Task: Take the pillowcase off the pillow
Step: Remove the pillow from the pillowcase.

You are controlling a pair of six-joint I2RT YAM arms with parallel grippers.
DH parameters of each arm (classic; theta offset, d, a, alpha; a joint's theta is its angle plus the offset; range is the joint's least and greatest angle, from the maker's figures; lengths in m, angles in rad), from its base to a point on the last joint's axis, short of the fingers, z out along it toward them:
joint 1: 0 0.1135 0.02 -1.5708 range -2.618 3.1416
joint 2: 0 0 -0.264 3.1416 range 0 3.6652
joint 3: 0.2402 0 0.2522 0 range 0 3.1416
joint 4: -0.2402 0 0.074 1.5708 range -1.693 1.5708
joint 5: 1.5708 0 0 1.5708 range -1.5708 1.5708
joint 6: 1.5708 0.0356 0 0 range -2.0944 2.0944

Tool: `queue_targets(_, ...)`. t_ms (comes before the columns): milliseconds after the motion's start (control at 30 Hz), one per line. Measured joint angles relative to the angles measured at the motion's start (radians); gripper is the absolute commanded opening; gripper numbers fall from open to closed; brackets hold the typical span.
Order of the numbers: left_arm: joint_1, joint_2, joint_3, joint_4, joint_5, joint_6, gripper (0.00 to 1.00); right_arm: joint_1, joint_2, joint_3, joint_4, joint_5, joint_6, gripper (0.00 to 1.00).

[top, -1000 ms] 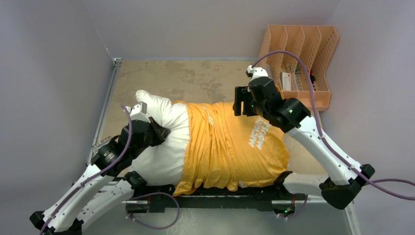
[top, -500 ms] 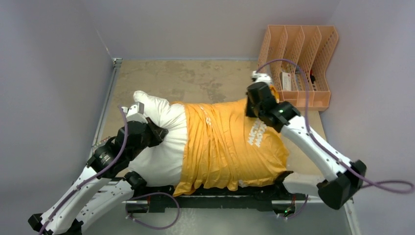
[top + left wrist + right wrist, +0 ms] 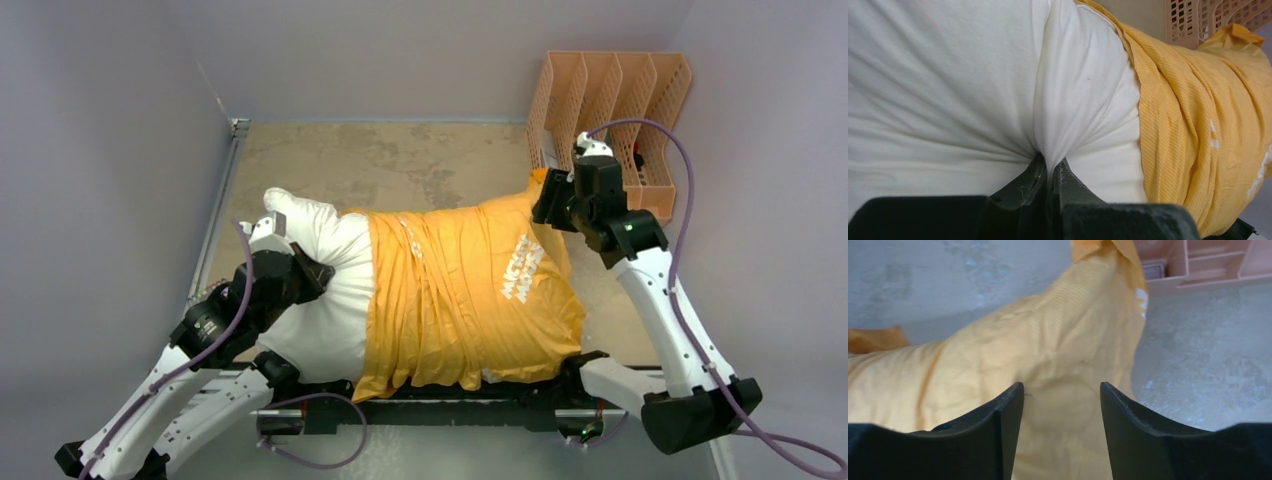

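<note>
Wrist views only: left fingers point(image 3: 1030, 182) clamped on a pillow point(image 3: 948, 75) fold; right fingers point(image 3: 1005, 415) parted over pillowcase point(image 3: 1048, 345), holding nothing.

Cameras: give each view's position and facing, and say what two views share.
Top external: above and behind the arms, looking down on the table; both arms show.
Left wrist: on the left arm, facing the pillow; its jaws pinch white fabric.
Right wrist: on the right arm, looking down at the pillowcase; its jaws stand apart.
Shared: both wrist views show the pillowcase and peach organiser.
</note>
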Motion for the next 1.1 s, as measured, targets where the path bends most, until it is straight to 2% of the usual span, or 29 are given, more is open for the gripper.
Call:
queue_targets(33,0.000,0.001,0.000,0.000,0.000,0.000,0.00,0.003,-0.005,0.021,-0.004,-0.040,-0.005,0.67)
queue_targets(67,0.000,0.002,0.000,0.001,0.000,0.000,0.00,0.010,-0.006,0.048,-0.010,-0.067,-0.009,0.78)
queue_targets(133,0.000,0.004,0.000,0.003,0.000,0.000,0.00,0.048,-0.003,0.114,-0.023,-0.092,-0.018,0.79)
queue_targets(267,0.001,0.008,0.000,0.005,0.000,0.000,0.00,0.207,0.037,0.216,-0.033,-0.096,-0.045,0.79)
queue_targets(367,0.001,0.009,0.000,0.005,0.000,0.000,0.00,0.301,0.092,0.219,-0.025,-0.114,-0.042,0.79)
queue_targets(467,0.001,0.009,0.000,0.005,0.000,0.000,0.00,0.375,0.172,0.197,-0.029,-0.040,-0.016,0.79)
queue_targets(500,0.001,0.009,0.000,0.005,0.000,0.000,0.00,0.395,0.201,0.177,-0.030,0.007,-0.004,0.72)
queue_targets(567,0.001,0.010,0.000,0.007,0.000,0.000,0.00,0.422,0.244,0.130,-0.037,0.092,0.031,0.53)
queue_targets(633,0.001,0.013,0.000,0.014,0.003,-0.001,0.00,0.431,0.252,0.060,-0.015,0.191,0.080,0.24)
queue_targets(667,0.001,0.018,0.000,0.017,0.005,-0.002,0.00,0.425,0.239,0.031,-0.004,0.218,0.086,0.02)
queue_targets(733,0.000,0.021,0.000,0.016,0.005,-0.002,0.00,0.372,0.164,-0.053,0.057,0.228,0.085,0.00)
queue_targets(900,-0.006,0.013,0.019,-0.018,0.005,-0.010,0.00,0.093,-0.040,-0.143,0.101,0.137,0.058,0.00)
queue_targets(1100,-0.011,-0.031,0.025,-0.041,0.005,-0.035,0.00,-0.027,-0.011,-0.133,0.071,0.003,0.024,0.00)
